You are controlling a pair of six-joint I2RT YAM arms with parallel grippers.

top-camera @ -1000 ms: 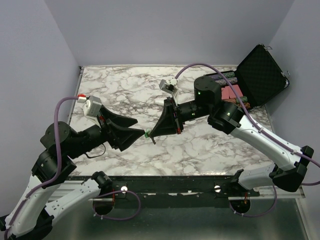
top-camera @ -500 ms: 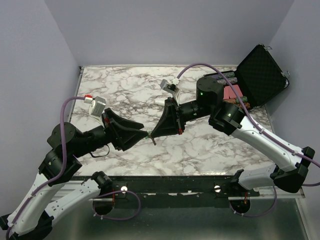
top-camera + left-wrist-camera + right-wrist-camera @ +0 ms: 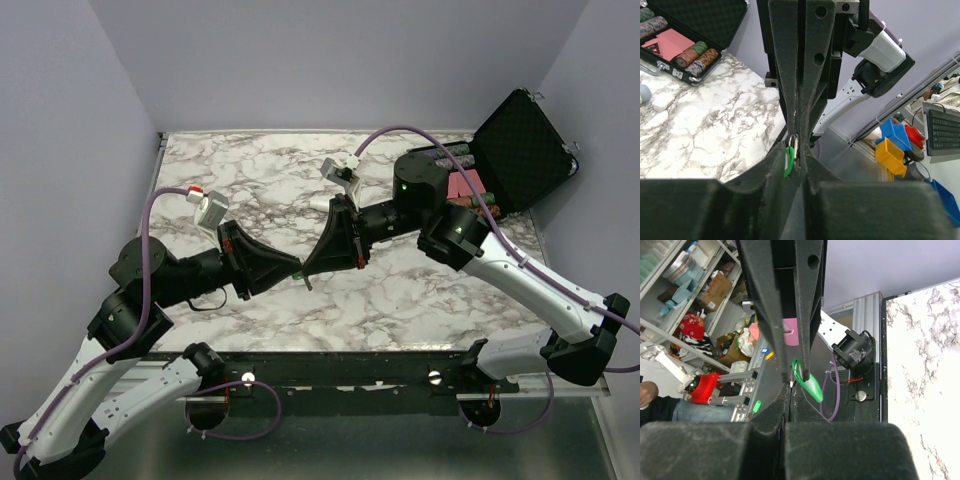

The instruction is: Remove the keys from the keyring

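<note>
Keyring (image 3: 788, 162) aloft between the two gripper tips, well above the worktop (image 3: 420, 300); green fob just beyond the tips of the right gripper (image 3: 788, 391), thin metal ring apparently pinched there, jaws pressed fully together. Left gripper (image 3: 801, 159) nose to nose with it, jaws drawn nearly together about the fob; cannot tell whether gripping or only flanking it. Key (image 3: 307, 283) perhaps the thin grey sliver hanging just below the meeting tips in the overhead view; too small to confirm.

Judged progress: early; nothing visibly off the ring, no key seen lying apart; whole separation left to do, namely a firm second hold, then working the key along and off the ring.

Hidden or unclear: ring's split and the key's attachment masked by black fingers in both wrist views; fob partly covered; contact points of either gripper not resolvable; underside of the meeting tips out of sight from overhead.
</note>
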